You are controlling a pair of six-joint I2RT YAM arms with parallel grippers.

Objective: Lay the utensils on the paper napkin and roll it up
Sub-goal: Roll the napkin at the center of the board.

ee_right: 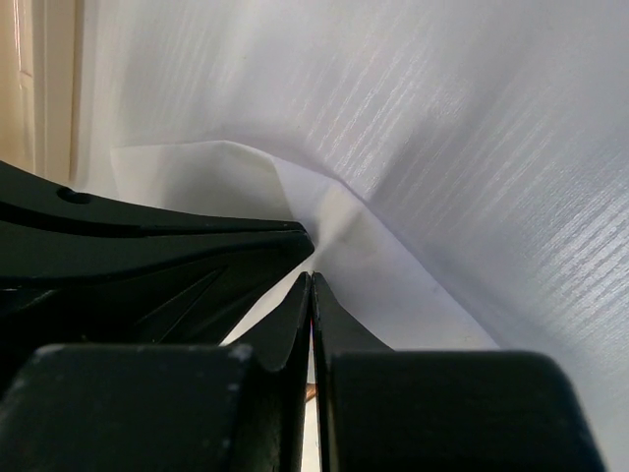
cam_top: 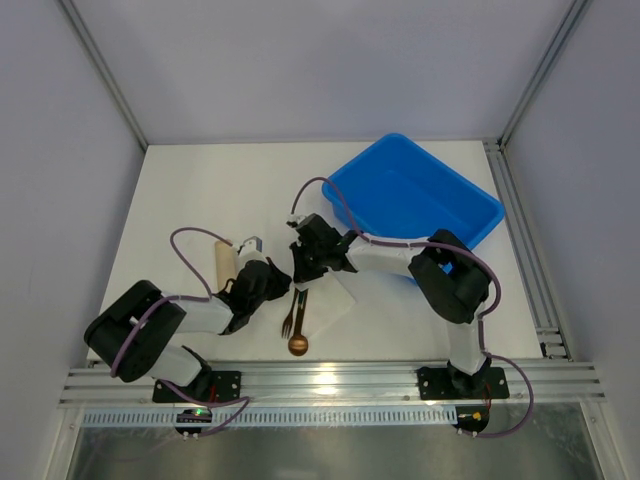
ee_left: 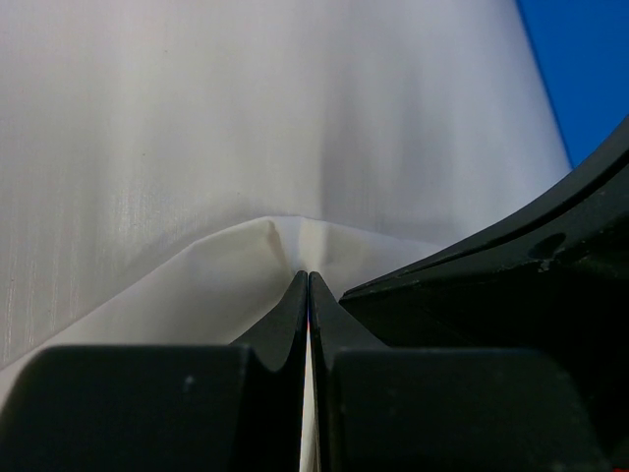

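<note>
Left fingers (ee_left: 287, 317) and right fingers (ee_right: 332, 317) were found clenched on a raised edge of the napkin (ee_left: 246, 265), pinched at their tips. Fork (cam_top: 289, 315) and spoon (cam_top: 298, 343) were noted just behind the fingers. Tearing under uneven pull, or utensils sliding out, was judged possible. No writing was legible.

Left gripper (ee_left: 309, 283) pinching the paper napkin (ee_left: 197, 285)
Jaws pressed together on its raised fold; black robot part (ee_left: 511, 324) at right, blue bin (ee_left: 590, 69) far right.
</note>
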